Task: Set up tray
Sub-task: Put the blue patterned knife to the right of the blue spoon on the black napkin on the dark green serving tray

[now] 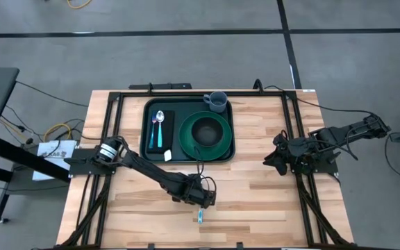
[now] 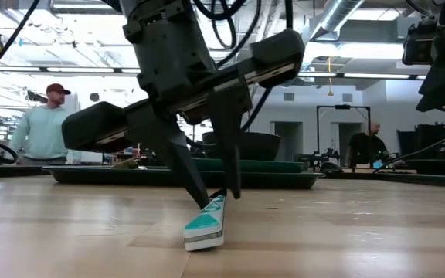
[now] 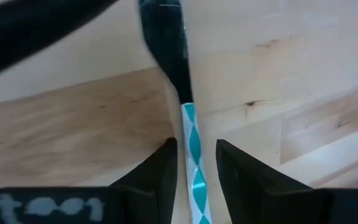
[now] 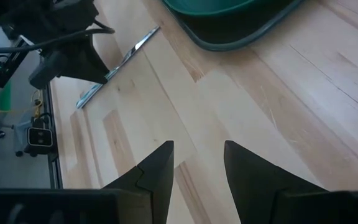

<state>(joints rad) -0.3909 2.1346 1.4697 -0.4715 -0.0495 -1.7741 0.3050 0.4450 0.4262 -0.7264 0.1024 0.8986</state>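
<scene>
A knife with a teal-patterned handle [image 1: 200, 217] lies on the wood table, near the middle of its near edge. My left gripper [image 1: 200, 203] is down over the knife, pointing down at the table. It is open by a narrow gap. In the left wrist view its fingers [image 3: 163, 168] stand on either side of the handle [image 3: 194, 155] with thin gaps showing. In the low view the handle's free end [image 2: 205, 232] rests on the table. The dark green tray [image 1: 179, 107] sits at the far middle. My right gripper [image 1: 275, 154] waits open at the table's right side.
On the tray, a black napkin [image 1: 169, 142] carries a spoon [image 1: 160, 118] and a teal-handled utensil, beside a green plate [image 1: 186, 142] with a bowl [image 1: 207, 130] and a grey mug [image 1: 216, 102]. Bare wood lies between the tray and the knife. People [image 2: 45, 123] stand beyond the table.
</scene>
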